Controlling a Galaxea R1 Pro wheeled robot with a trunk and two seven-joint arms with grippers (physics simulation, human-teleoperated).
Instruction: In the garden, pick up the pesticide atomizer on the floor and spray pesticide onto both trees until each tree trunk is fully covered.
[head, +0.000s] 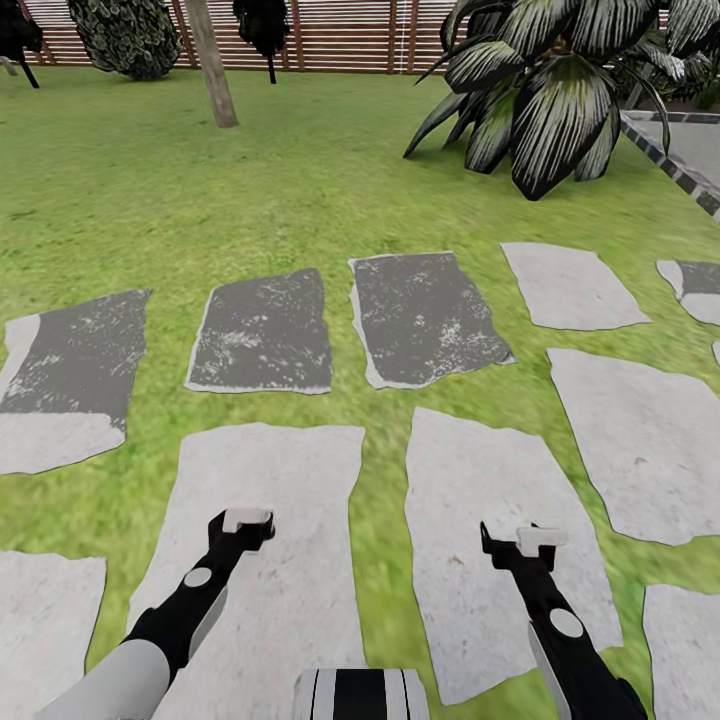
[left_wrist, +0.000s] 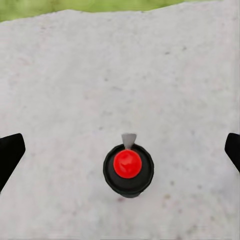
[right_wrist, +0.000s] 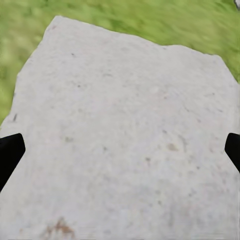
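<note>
Green lawn (head: 250, 190), grey paving stones (head: 260, 335), slatted fence (head: 340, 35)

head view high, angled down over lawn toward fence (head: 330, 35), wrist views close, straight down on pale paving stones (head: 265, 560)

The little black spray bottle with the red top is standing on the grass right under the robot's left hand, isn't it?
Not quite. The spray bottle with the red top stands on a pale grey paving stone, not on grass, as the left wrist view shows. It does sit below the open left hand.
</note>
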